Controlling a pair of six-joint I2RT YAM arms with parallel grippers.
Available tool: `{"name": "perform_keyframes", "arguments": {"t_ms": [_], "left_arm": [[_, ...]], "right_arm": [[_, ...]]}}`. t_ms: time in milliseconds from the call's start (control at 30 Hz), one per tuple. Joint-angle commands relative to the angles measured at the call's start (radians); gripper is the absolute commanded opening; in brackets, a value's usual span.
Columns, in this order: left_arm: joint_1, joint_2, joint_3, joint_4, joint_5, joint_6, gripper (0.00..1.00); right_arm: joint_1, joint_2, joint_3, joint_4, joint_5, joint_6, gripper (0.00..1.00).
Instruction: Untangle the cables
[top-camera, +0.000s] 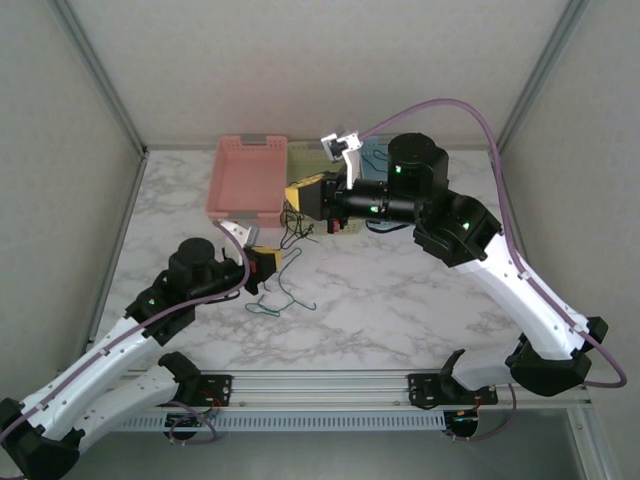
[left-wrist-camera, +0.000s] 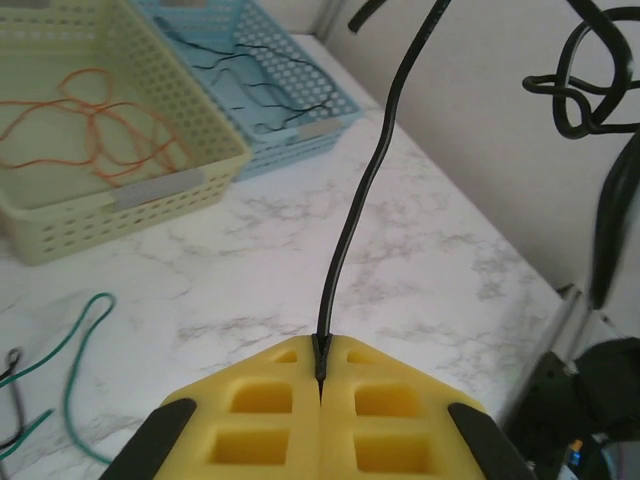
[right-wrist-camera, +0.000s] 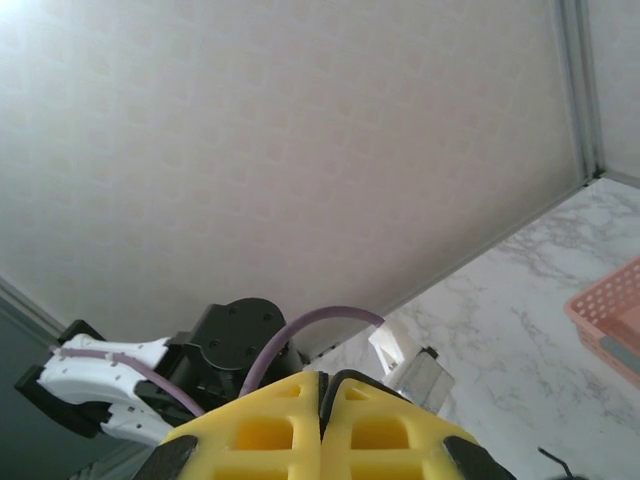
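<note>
- Two yellow-padded grippers, both closed. The left gripper (left-wrist-camera: 320, 352) pinches a thin black cable (left-wrist-camera: 365, 190) at its fingertips, the strand rising up and away. The right gripper (right-wrist-camera: 322, 385) has a black cable between its pads.
- Thin green cable (left-wrist-camera: 75, 350): a loose loop on the white marbled tabletop (left-wrist-camera: 420, 260), between the arms.
- Handling, advised: draw the pinched strand out slowly. Watch the tangle of black strands (top-camera: 293, 225) under the right gripper. Ease off if the green loop starts to drag.
- Pink perforated plastic basket (top-camera: 248, 178): appears empty from above.
- Pale yellow perforated basket (left-wrist-camera: 60, 225): one orange-red cable (left-wrist-camera: 100, 135), loosely coiled.
- Light blue perforated basket (left-wrist-camera: 300, 140): one wavy black cable (left-wrist-camera: 250, 75).
</note>
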Motion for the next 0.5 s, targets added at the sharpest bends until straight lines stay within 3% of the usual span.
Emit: {"name": "perform_keyframes", "arguments": {"t_ms": [0, 200, 300, 400, 467], "left_arm": [[-0.003, -0.015, 0.06, -0.148, -0.23, 0.023, 0.0], [0.005, -0.048, 0.17, -0.403, -0.512, 0.055, 0.0], [0.014, -0.092, 0.21, -0.507, -0.657, 0.07, 0.0], [0.033, -0.135, 0.241, -0.582, -0.762, 0.095, 0.0], [0.045, -0.158, 0.26, -0.619, -0.802, 0.111, 0.0]], "right_arm": [[-0.003, -0.041, 0.051, -0.082, 0.188, -0.124, 0.0], [-0.009, -0.101, 0.044, -0.205, 0.761, -0.349, 0.0], [-0.042, -0.148, -0.03, -0.186, 0.966, -0.439, 0.0], [-0.123, -0.177, -0.097, -0.183, 1.093, -0.478, 0.0], [-0.219, -0.197, -0.133, -0.196, 1.085, -0.45, 0.0]]}}
